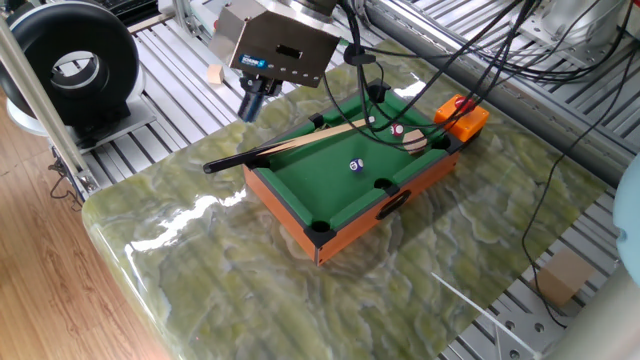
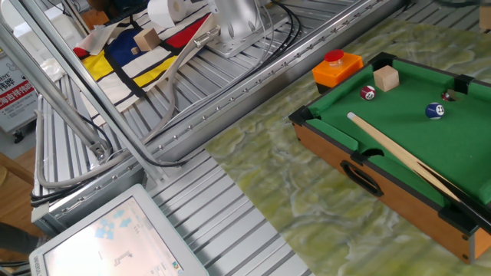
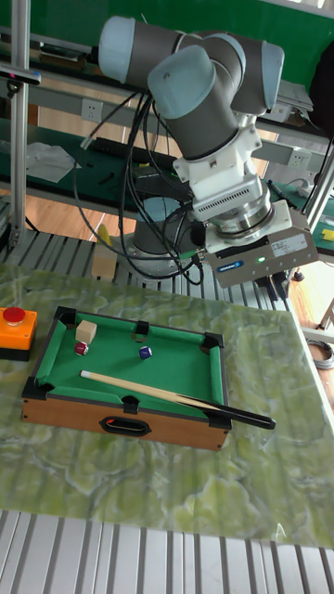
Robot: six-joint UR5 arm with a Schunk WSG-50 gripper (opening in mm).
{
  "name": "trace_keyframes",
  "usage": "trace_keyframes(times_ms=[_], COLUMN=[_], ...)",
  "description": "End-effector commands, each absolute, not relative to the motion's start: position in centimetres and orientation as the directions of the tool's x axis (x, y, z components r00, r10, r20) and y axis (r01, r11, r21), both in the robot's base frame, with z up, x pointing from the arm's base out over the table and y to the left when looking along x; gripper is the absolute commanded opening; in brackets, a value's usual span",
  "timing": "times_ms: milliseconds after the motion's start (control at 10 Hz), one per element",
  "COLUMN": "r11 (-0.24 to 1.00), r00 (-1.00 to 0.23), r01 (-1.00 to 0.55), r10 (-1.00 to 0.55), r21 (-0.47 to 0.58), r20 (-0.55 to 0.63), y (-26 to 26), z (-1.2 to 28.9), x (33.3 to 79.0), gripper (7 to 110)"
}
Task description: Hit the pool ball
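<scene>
Pool ball: the pool ball [image 1: 354, 166] sits on the green felt, just off the middle pocket of one long edge of the pool table [image 1: 285, 205]. It is apart from everything else, with clear felt between it and the cue.
Cue: the cue [image 1: 290, 146] lies slantwise along the opposite long edge. Its pale tip is on the felt towards the cube's end, and its dark butt sticks out past a corner of the pool table. It is not aimed at the ball; its shaft runs past it.
Red-and-white ball: the red-and-white ball [image 1: 397, 130] lies near the far short edge, just beside the cube. It should stay untouched.
Cube: the wooden cube [image 1: 414, 143] stands close to the far corner pocket, well apart from the pool ball.
Orange box: the orange box [image 1: 462, 118] sits on the marbled top outside that short edge.
Gripper: the gripper [image 1: 254, 95] hangs in the air beyond the cue's butt corner, touching nothing. Its fingers are nearly together.
Step in hand: probably coming down on the butt.
How to do it well: take the overhanging dark end squarely, keep the cue low and level, and swing the shaft sideways across the felt into the pool ball.
Risk: a wide sweep could carry the tip into the red-and-white ball or the cube.
</scene>
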State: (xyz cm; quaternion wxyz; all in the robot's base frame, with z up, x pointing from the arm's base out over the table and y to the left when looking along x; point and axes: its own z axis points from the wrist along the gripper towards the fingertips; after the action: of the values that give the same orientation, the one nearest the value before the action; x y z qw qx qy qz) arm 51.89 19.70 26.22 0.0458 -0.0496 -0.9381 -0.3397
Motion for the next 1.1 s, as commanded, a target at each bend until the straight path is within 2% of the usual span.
trace_keyframes(times_ms=[0, 100, 200, 300, 400, 600, 700, 800, 900, 1000], r11=[0.952, 0.888, 0.840, 0.869, 0.838, 0.852, 0.926, 0.996, 0.950, 0.812], r00=[-0.981, -0.970, -0.960, -0.966, -0.961, -0.963, -0.978, -0.996, -1.000, -0.995], r01=[-0.184, -0.230, -0.258, -0.243, -0.257, -0.249, -0.196, -0.090, 0.012, 0.096], r10=[-0.194, -0.243, -0.277, -0.258, -0.274, -0.269, -0.208, -0.090, 0.007, 0.076], r21=[-0.246, -0.398, -0.478, -0.430, -0.481, -0.460, -0.322, 0.002, 0.313, 0.576], r20=[-0.015, 0.019, 0.031, 0.025, 0.034, 0.024, -0.002, -0.008, 0.017, 0.059], y=[-2.7, -6.4, -8.4, -7.2, -8.5, -8.0, -4.6, 3.4, 11.2, 18.1], z=[22.0, 23.6, 24.7, 24.1, 24.6, 24.3, 22.8, 21.5, 22.7, 26.0], x=[54.9, 55.3, 55.9, 55.5, 55.9, 55.9, 55.0, 53.5, 52.9, 53.1], gripper=[7, 7, 7, 7, 7, 7, 7, 7, 7, 7])
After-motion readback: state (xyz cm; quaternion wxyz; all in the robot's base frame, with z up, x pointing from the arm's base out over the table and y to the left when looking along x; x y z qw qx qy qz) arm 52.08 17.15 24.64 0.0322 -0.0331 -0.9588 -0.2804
